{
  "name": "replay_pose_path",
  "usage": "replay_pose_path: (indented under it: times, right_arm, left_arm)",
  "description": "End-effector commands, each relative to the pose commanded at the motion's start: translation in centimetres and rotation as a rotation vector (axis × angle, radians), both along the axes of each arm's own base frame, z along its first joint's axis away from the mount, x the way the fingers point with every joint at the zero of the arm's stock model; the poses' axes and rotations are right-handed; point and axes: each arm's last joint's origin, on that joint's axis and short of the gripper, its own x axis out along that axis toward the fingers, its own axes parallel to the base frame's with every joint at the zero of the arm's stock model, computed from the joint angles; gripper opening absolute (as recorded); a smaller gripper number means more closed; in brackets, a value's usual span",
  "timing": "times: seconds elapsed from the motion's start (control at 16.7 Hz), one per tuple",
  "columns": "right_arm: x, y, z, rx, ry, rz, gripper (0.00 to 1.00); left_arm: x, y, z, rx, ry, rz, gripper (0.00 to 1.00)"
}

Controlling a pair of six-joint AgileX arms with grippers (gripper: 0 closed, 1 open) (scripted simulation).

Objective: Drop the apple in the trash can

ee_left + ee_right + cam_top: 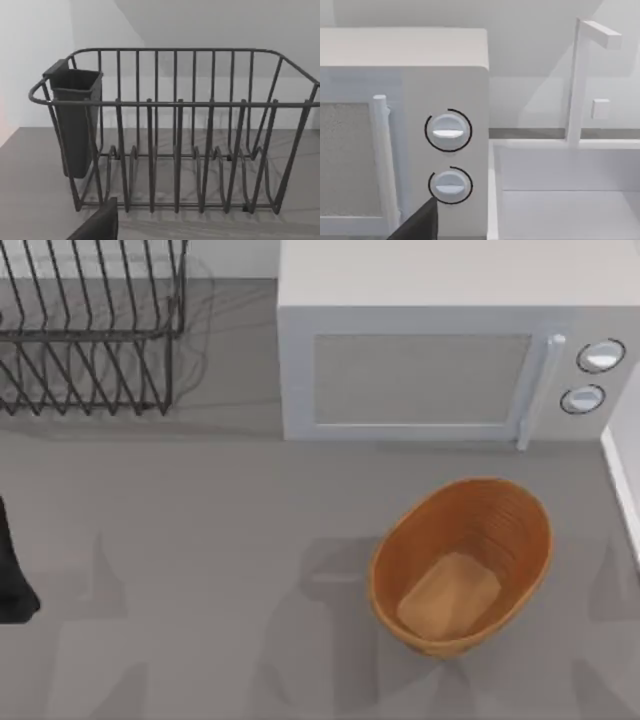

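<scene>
My left gripper [97, 225] shows as a dark wedge at the edge of its wrist view, and I cannot tell from this sliver whether its fingers are parted or closed. My right gripper [417, 222] shows the same dark wedge in its own wrist view, and again I cannot tell its state.

The left wrist camera faces the black wire rack [175, 130], which carries a dark cup [75, 120] hung at one end. From above, the rack [90, 330] sits at the table's far left, the grey-white microwave [450, 350] at far right. The right wrist camera faces the microwave's two round knobs [448, 131] and, beside them, a white sink [565, 190] with a tall faucet [580, 80].

The trash can [500, 520] stands upright in front of the microwave, right of centre, its tan bottom bare. Part of my left arm [12, 580] shows dark at the top view's left edge.
</scene>
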Motion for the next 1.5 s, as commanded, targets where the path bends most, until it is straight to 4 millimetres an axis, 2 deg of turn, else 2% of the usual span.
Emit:
replay_pose_path:
  times: [0.18,0.3,0.48,0.6,0.78,0.96,1.2,1.5]
  right_arm:
    - [0.0,0.0,0.0,0.0,0.0,0.0,1.0]
    - [0.0,0.0,0.0,0.0,0.0,0.0,1.0]
    - [0.0,0.0,0.0,0.0,0.0,0.0,1.0]
    - [0.0,0.0,0.0,0.0,0.0,0.0,1.0]
    - [0.0,0.0,0.0,0.0,0.0,0.0,1.0]
    - [0.0,0.0,0.0,0.0,0.0,0.0,1.0]
    - [0.0,0.0,0.0,0.0,0.0,0.0,1.0]
    - [0.0,0.0,0.0,0.0,0.0,0.0,1.0]
  left_arm:
    - [0.0,0.0,0.2,0.01,0.009,0.003,1.0]
    - [0.1,0.1,1.0,0.061,0.054,0.012,1.0]
    - [0.7,0.4,3.0,0.195,0.192,0.02,1.0]
    - [1.8,0.6,4.4,0.309,0.335,0.007,1.0]
    - [4.8,1.2,5.9,0.491,0.613,-0.064,1.0]
    - [8.8,2.1,6.0,0.654,0.905,-0.207,1.0]
    - [14.0,3.4,4.9,0.812,1.199,-0.458,1.0]
    - [18.9,5.0,2.7,0.912,1.393,-0.742,1.0]
